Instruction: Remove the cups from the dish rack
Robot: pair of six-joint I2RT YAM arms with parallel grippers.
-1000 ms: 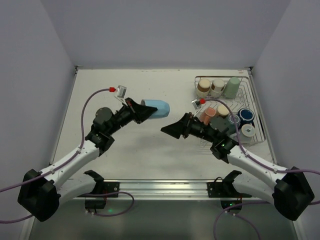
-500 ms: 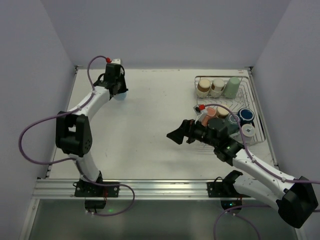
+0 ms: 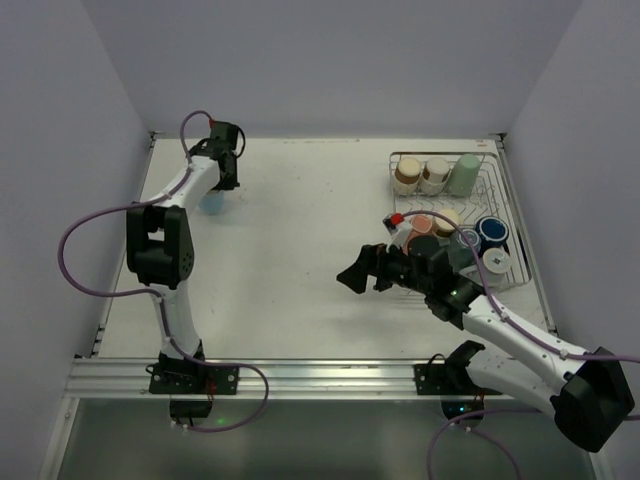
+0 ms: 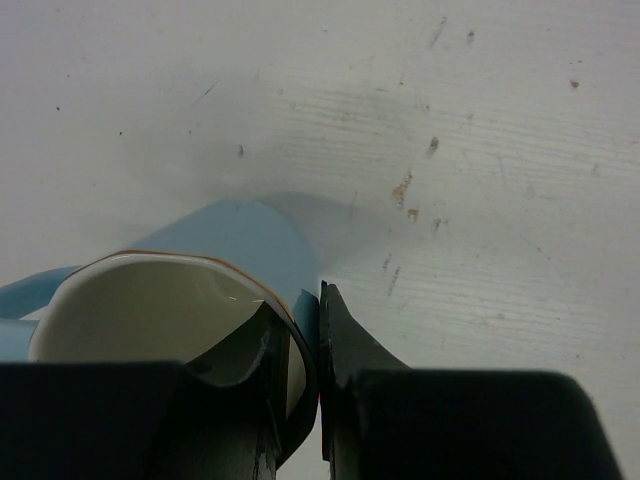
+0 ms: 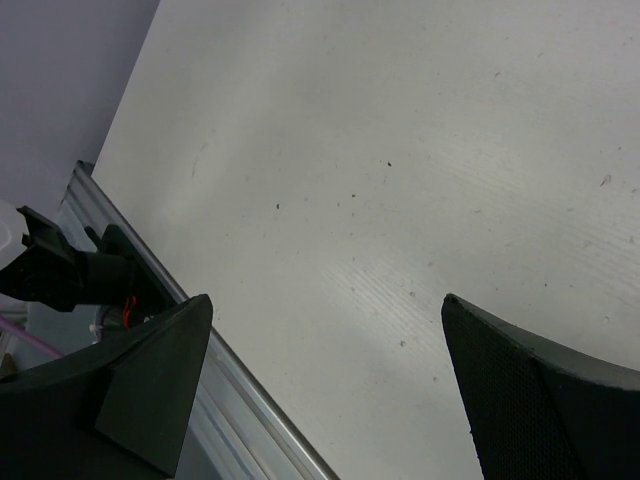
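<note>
My left gripper is at the table's far left and is shut on the rim of a light blue cup. In the left wrist view one finger is inside the cup and the other outside, with the gripper low over the table. My right gripper is open and empty left of the dish rack; its wrist view shows the gripper over bare table. The rack holds several cups: brown, cream, pale green, salmon, dark blue.
A metal rail runs along the table's near edge and also shows in the right wrist view. Grey walls close in the left, back and right. The right arm lies over the rack's near corner.
My left arm has swung from the table's middle to the far left with the light blue cup and lowered it. My right gripper has drawn slightly nearer and stays open.
</note>
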